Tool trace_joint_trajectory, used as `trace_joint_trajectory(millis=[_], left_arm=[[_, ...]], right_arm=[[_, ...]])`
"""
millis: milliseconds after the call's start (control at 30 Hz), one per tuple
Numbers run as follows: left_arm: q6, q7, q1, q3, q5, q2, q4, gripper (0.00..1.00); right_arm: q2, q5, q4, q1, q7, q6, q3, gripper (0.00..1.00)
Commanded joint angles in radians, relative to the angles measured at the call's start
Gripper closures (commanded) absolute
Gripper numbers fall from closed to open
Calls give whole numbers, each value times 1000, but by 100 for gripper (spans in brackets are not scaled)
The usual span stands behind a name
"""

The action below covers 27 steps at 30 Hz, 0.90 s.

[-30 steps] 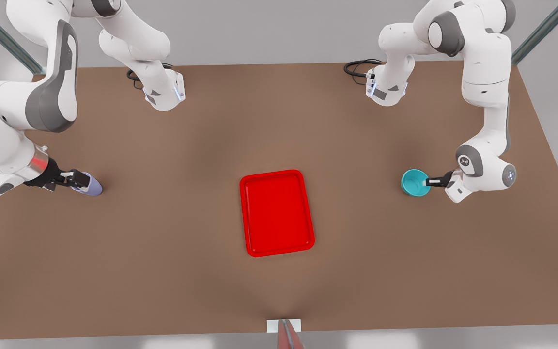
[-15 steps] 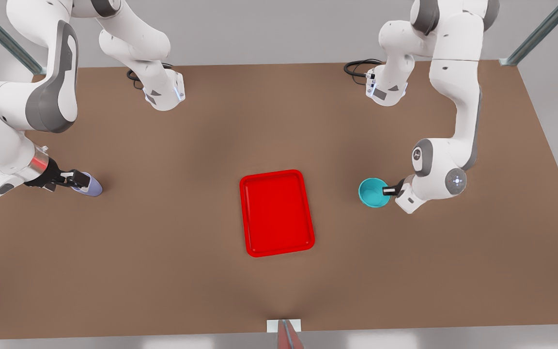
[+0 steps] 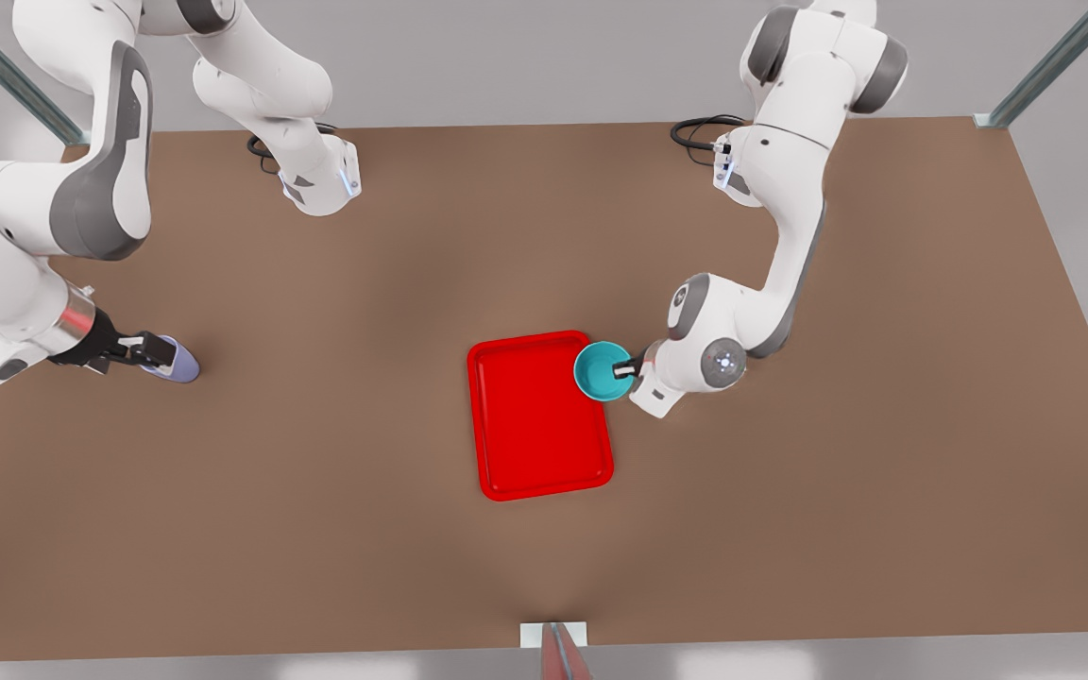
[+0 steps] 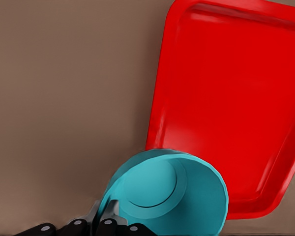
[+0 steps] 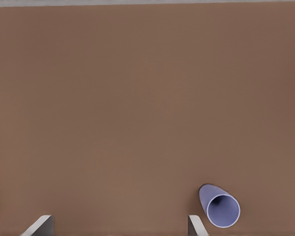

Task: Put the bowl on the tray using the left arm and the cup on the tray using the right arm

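Front view: the left hand [image 3: 629, 366] is clamped on the rim of the bowl [image 3: 601, 371], which overlaps the edge of the tray [image 3: 544, 444] on the front view's right, near a far corner. If the bowl is let go here, it would likely land across the low rim and tip or slide back onto the tabletop [image 3: 365, 548]; it needs to go further toward the tray's middle. The red floor is bare, so there is plenty of room. At the front view's left, the right hand [image 3: 143, 351] sits at the cup [image 3: 180, 364], well apart from the tray, with open tabletop between.

Left wrist view: 2 fingers [image 4: 108, 223] pinch 1 wall of the bowl [image 4: 187, 196]. That thin, one-sided hold could let it swing or slip. The bowl covers part of the tray's [image 4: 226, 88] rim.

Right wrist view: the right hand's [image 5: 118, 226] fingers [image 5: 42, 223] are apart and hold nothing. The cup [image 5: 220, 210] stands upright just beside 1 fingertip, seemingly not between them. Closing now might miss it or knock it over.
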Motion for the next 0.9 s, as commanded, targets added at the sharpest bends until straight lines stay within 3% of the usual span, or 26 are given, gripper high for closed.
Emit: trace_joint_trajectory(millis=[0,333,367,433,467,700,800,867], left_arm=[[6,-10,-11,0,-144,2,1,79],[119,-65,-88,0,-228,98,70,79],[119,-54,-91,0,-230,103,70,70],[119,-38,-99,0,-224,104,70,29],[119,-27,-100,0,-222,104,69,16],[98,-13,-94,15,-192,101,84,1],[-213,63,-82,155,-35,103,222,1],[-494,280,24,215,147,83,405,1]], right_arm=[[-1,0,0,0,0,0,0,0],[1,0,0,0,0,-2,0,0],[-1,0,0,0,0,0,0,0],[-1,2,0,0,0,-2,0,0],[-1,2,0,0,0,-2,0,0],[1,2,0,0,0,-2,0,0],[-1,2,0,0,0,-2,0,0],[-1,2,0,0,0,0,-2,0]])
